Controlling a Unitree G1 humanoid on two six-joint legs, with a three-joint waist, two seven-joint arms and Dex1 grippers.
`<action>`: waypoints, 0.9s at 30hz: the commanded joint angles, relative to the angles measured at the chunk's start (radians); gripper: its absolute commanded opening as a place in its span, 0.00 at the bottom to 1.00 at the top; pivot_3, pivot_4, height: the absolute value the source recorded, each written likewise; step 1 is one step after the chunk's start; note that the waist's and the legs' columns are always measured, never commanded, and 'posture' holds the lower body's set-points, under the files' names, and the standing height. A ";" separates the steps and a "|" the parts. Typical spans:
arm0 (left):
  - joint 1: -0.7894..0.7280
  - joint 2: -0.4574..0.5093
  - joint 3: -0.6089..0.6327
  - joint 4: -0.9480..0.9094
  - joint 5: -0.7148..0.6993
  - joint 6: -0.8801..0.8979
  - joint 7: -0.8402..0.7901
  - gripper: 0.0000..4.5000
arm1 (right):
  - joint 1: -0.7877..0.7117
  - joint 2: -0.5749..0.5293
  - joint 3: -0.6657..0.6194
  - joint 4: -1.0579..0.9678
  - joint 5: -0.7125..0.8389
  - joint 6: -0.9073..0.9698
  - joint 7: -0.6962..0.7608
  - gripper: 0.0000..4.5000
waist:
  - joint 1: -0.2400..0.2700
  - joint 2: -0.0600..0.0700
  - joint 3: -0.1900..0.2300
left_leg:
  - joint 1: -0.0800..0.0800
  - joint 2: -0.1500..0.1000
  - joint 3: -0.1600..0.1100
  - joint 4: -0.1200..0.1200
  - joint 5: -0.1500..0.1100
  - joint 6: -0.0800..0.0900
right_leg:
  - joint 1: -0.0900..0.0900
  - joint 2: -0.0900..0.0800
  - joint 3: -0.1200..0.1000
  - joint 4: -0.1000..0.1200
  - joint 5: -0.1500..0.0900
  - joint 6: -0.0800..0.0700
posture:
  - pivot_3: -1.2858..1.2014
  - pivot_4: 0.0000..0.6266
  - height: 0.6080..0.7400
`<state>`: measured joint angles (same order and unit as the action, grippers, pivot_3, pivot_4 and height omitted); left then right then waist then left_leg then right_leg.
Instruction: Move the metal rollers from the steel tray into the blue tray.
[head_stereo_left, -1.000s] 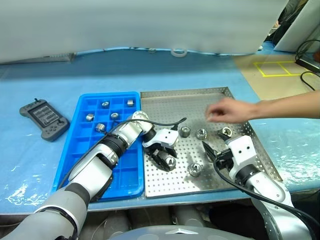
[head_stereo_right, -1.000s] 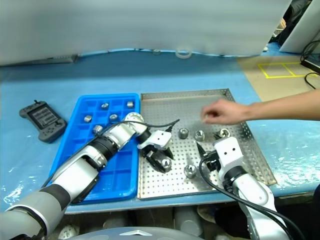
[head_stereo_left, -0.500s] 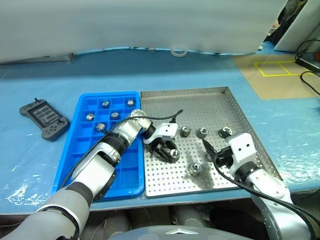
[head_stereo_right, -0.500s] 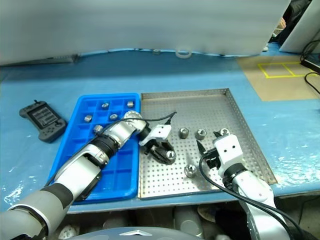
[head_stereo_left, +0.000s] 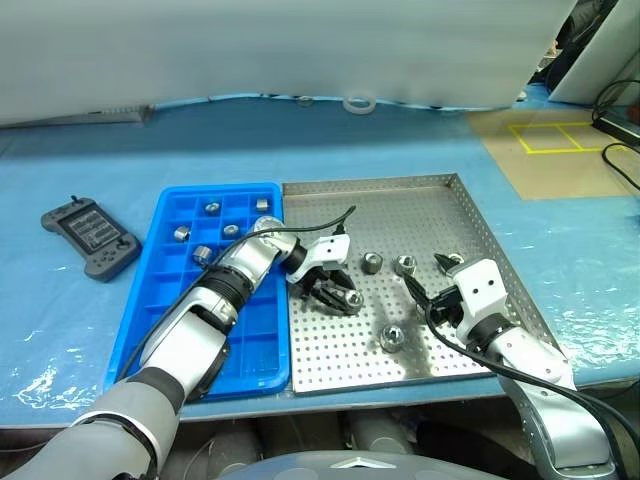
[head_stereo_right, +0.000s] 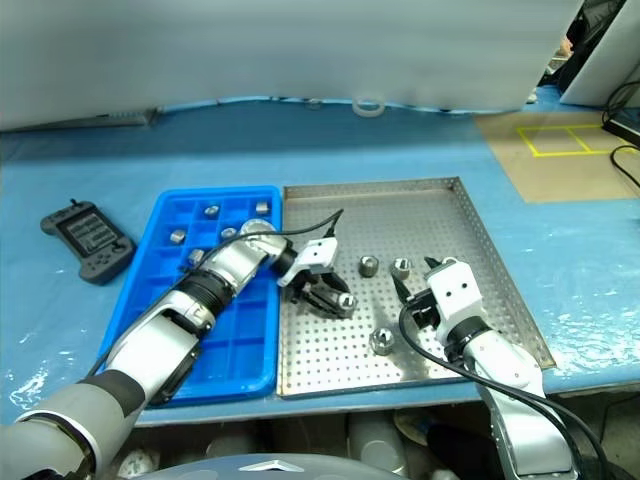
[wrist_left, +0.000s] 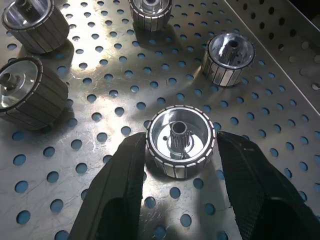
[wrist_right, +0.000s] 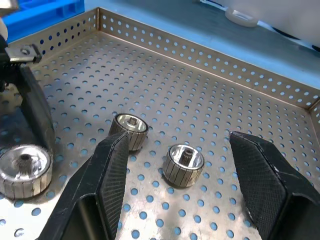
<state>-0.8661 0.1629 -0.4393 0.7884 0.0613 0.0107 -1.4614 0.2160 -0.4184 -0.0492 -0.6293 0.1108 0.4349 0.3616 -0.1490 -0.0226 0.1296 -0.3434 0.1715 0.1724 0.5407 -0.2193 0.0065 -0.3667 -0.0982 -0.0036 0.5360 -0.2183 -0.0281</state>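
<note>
Black left fingers (wrist_left: 125, 190) pinch a metal roller (wrist_left: 181, 140).

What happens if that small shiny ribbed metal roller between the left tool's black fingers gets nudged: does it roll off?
The small shiny ribbed metal roller stands on its flat end, so it probably slides rather than rolls. Solid-looking metal suggests stiff, heavy for its size. Its ribbed side likely resists slipping.

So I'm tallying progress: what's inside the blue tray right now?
Five metal rollers sit in the far compartments of the blue tray. The left arm covers several middle compartments, so their contents cannot be seen.
</note>
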 joint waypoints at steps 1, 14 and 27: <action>-0.008 0.002 -0.009 -0.028 0.009 -0.006 -0.004 0.52 | 0.007 -0.006 -0.009 -0.022 -0.003 -0.025 0.005 0.74 | 0.001 0.000 0.000 | 0.000 0.000 0.000 0.000 0.000 0.000 | 0.000 0.000 0.000 0.000 0.000 0.000 | 0.35 0.24 1.00; -0.026 -0.023 0.004 0.020 0.033 -0.036 0.041 0.38 | 0.015 -0.003 -0.015 -0.028 -0.005 -0.024 0.000 0.74 | 0.000 0.000 0.000 | 0.000 -0.001 0.000 0.000 -0.001 0.000 | 0.000 -0.001 0.000 0.000 0.000 0.000 | 0.34 0.24 1.00; -0.077 0.084 0.200 -0.217 -0.156 0.197 0.043 0.38 | -0.154 -0.047 -0.038 -0.005 0.159 0.032 0.142 0.74 | 0.009 0.001 0.001 | -0.001 -0.001 0.000 0.001 0.000 0.003 | -0.001 -0.002 -0.001 0.001 0.000 0.000 | 0.41 0.24 1.00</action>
<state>-0.9548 0.2136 -0.2704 0.6706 -0.0517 0.1708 -1.3868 0.1067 -0.4495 -0.0579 -0.6248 0.2081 0.4613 0.4592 -0.1397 -0.0217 0.1301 -0.3445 0.1712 0.1723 0.5416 -0.2188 0.0103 -0.3678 -0.1000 -0.0049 0.5371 -0.2181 -0.0286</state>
